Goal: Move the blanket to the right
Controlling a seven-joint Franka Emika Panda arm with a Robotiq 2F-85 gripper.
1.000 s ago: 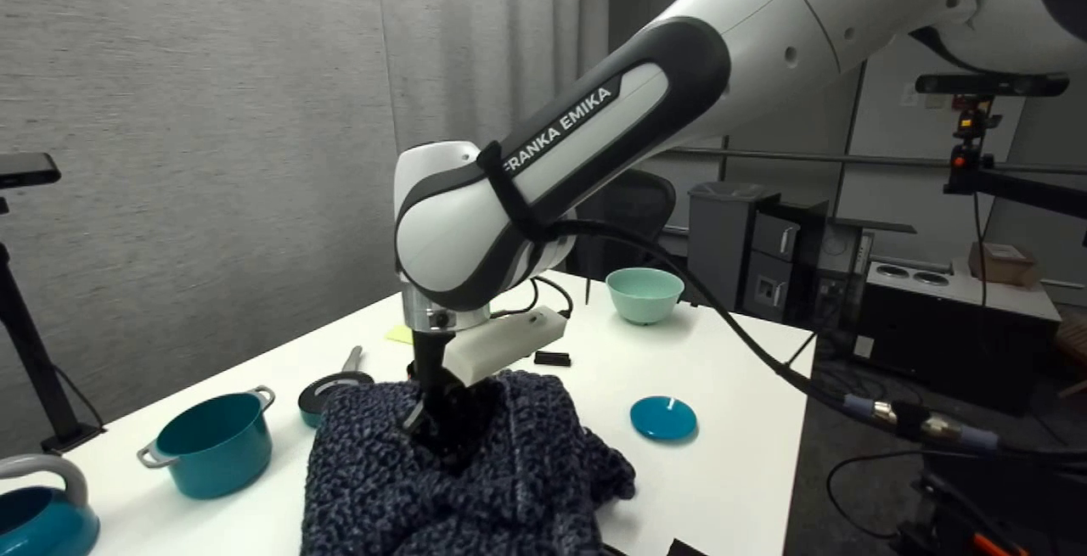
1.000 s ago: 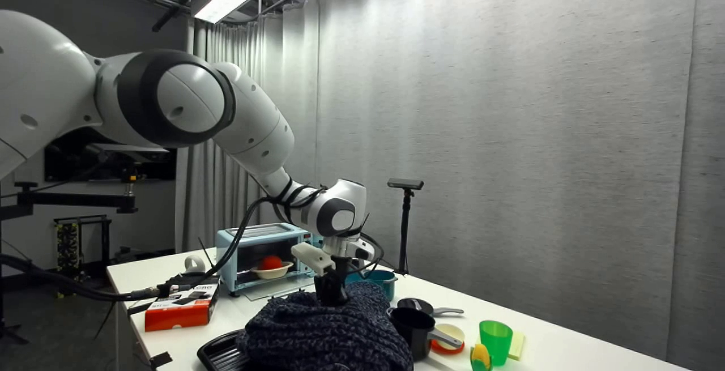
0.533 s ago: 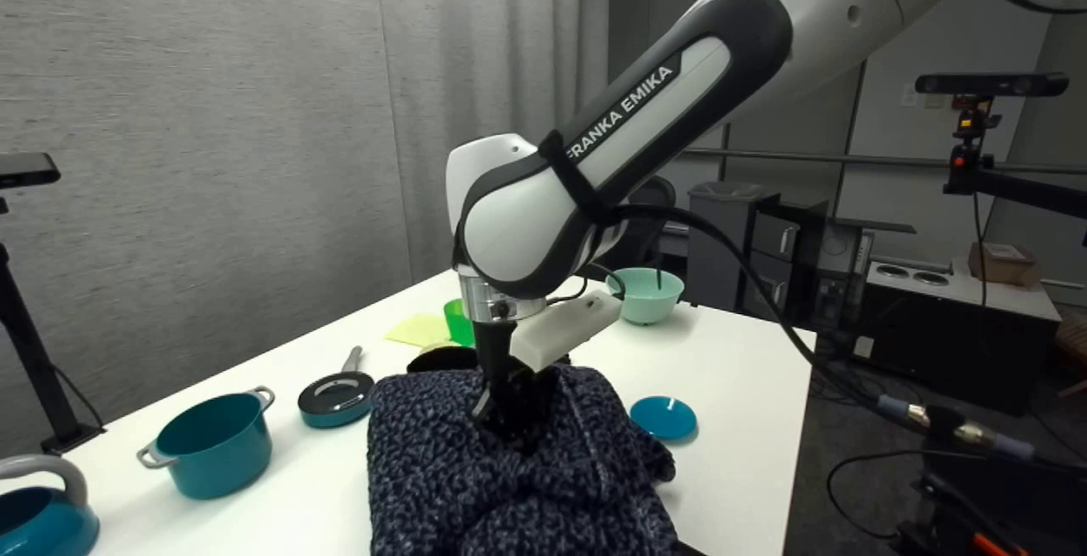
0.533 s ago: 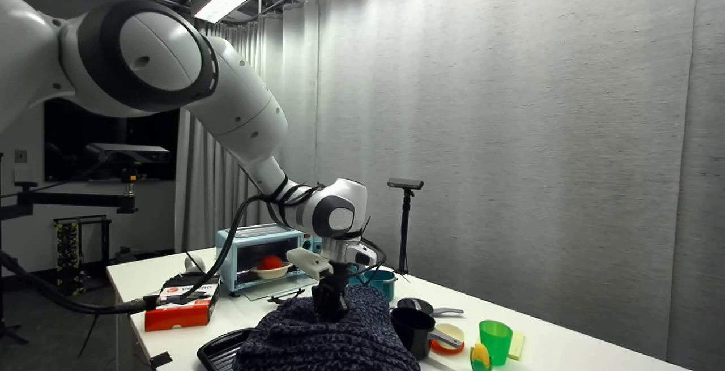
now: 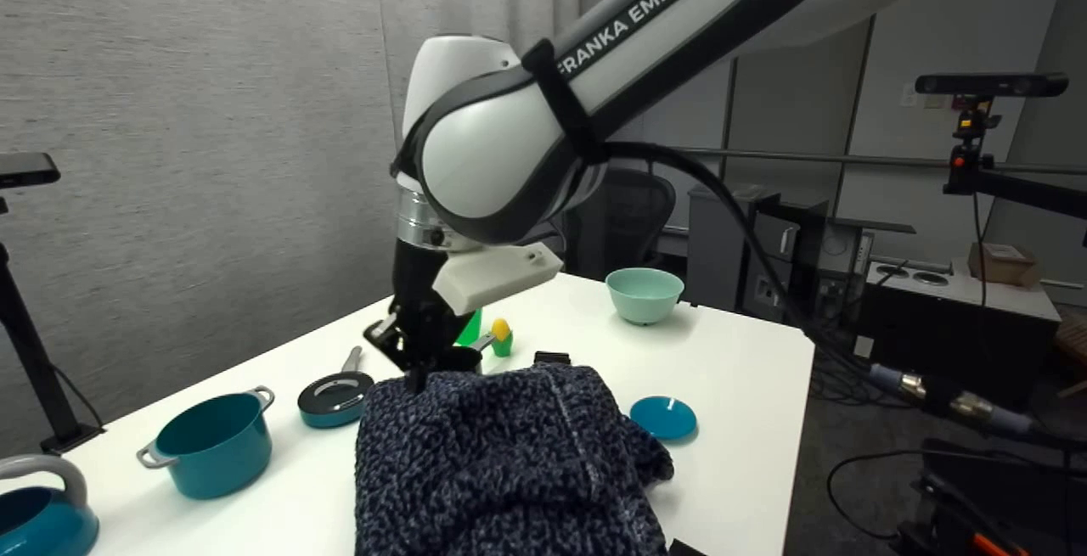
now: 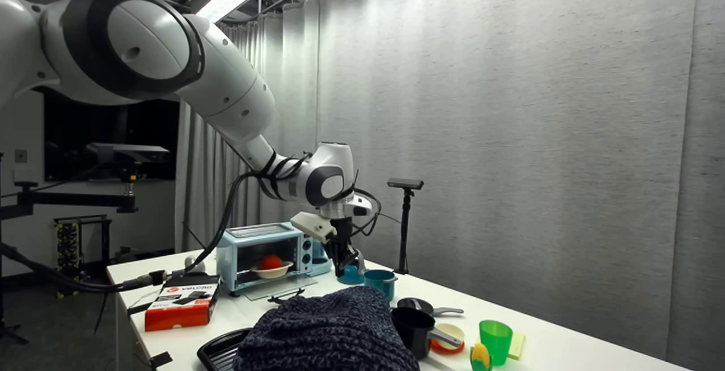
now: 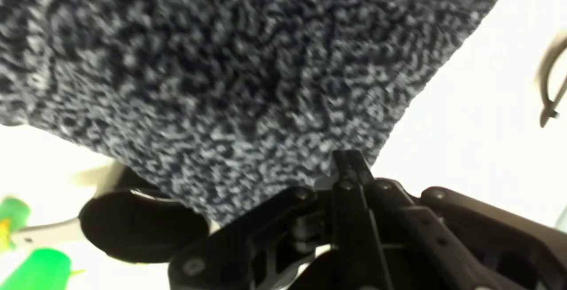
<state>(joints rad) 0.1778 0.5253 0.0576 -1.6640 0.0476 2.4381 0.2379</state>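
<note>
Blanket (image 5: 501,471): rough, matt knitted cloth; table (image 5: 739,369): smooth; blue disc (image 5: 663,418): glossy; green cup (image 6: 495,340): translucent plastic; curtain (image 6: 510,133): matt cloth; wrist ring (image 5: 425,221): shiny metal.

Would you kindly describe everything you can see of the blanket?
The blanket looks knitted, dark blue flecked with grey, with one paler line. It lies heaped in folds on the white table, partly cropped in both exterior views. In the wrist view the shut gripper overlaps one corner; contact is unclear.
</note>
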